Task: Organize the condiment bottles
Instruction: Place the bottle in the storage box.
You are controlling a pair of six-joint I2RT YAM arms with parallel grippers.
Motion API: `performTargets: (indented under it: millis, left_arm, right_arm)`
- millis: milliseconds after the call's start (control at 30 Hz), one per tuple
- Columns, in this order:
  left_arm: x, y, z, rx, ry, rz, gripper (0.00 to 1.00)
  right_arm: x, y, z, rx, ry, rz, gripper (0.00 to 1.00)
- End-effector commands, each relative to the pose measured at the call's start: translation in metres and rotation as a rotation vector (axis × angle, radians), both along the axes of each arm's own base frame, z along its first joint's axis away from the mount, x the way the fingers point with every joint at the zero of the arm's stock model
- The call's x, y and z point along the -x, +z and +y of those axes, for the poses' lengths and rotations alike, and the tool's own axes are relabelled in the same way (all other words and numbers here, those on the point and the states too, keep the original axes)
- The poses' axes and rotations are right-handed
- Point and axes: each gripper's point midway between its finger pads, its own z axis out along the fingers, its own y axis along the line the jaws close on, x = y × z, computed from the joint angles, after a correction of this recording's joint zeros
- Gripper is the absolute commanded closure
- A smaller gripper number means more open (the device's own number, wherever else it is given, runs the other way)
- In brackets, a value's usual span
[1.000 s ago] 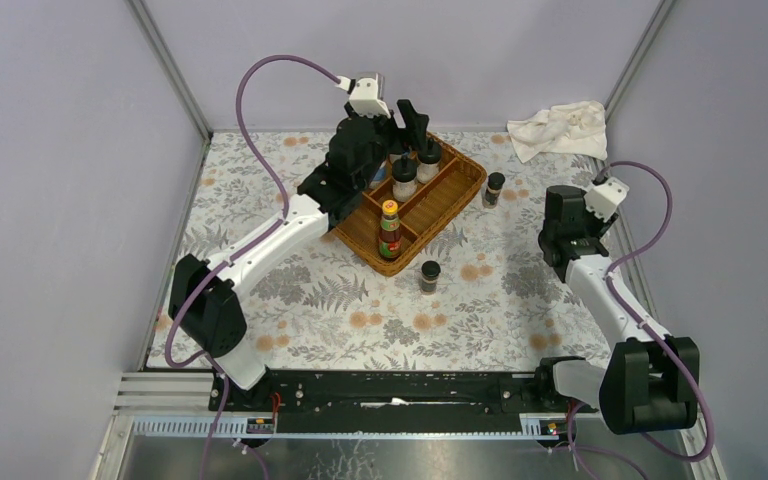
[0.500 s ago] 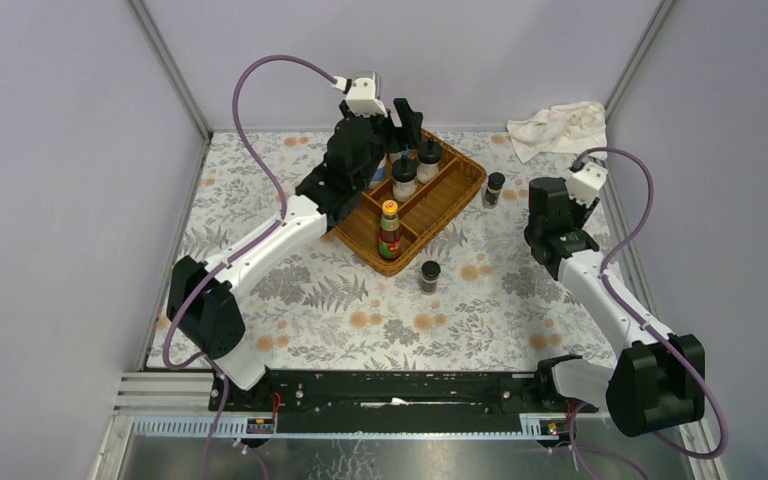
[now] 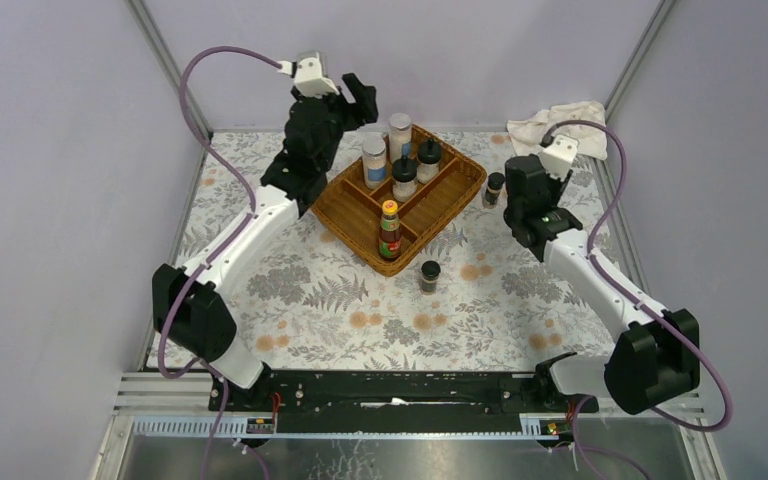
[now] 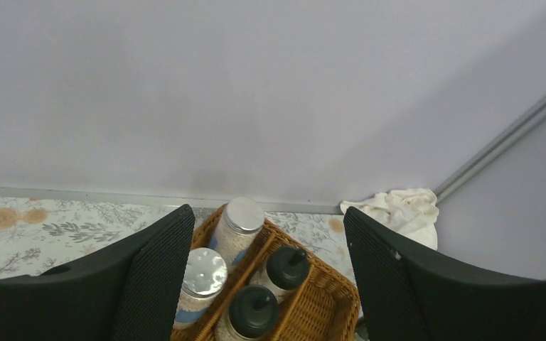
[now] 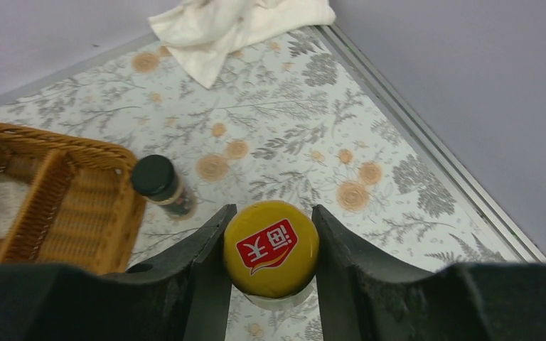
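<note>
A brown wicker tray holds two white blue-labelled shakers, two black-capped white bottles and a red-labelled yellow-capped sauce bottle. My left gripper is open and empty, raised above the tray's back left corner; in the left wrist view the shakers show between its fingers. My right gripper is shut on the yellow cap of a second sauce bottle, right of the tray. The arm hides that bottle in the top view. Dark spice jars stand on the table.
A crumpled white cloth lies at the back right corner. The spice jar by the tray's right edge stands just ahead and left of my right fingers. Walls and metal frame posts enclose the flowered table.
My left gripper has risen and swung back to the left, off the tray, uncovering the shakers. My right arm has moved left toward the tray.
</note>
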Motion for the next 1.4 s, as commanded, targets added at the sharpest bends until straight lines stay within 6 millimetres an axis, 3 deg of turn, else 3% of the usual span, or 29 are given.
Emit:
performTargets:
  millis: [0,333,800,1067,1367]
  left_arm:
    - [-0.006,0.027,0.023,0.097,-0.009,-0.037,0.19]
    - [-0.023,0.024,0.062,0.106,0.053,-0.043,0.20]
    - [-0.029,0.027,0.099,0.073,0.154,-0.069,0.20]
    - [-0.031,0.024,0.104,0.062,0.169,-0.067,0.20]
    - [-0.034,0.018,0.103,0.064,0.167,-0.056,0.20]
  right_arm:
    - [-0.025,0.062,0.029,-0.029,0.060,-0.153,1.00]
    - [-0.067,0.094,0.096,-0.002,0.217,-0.170,1.00]
    - [-0.114,0.112,0.188,0.007,0.417,-0.182,1.00]
    - [-0.121,0.112,0.234,0.011,0.508,-0.174,1.00]
    - [-0.112,0.108,0.275,-0.014,0.612,-0.155,1.00]
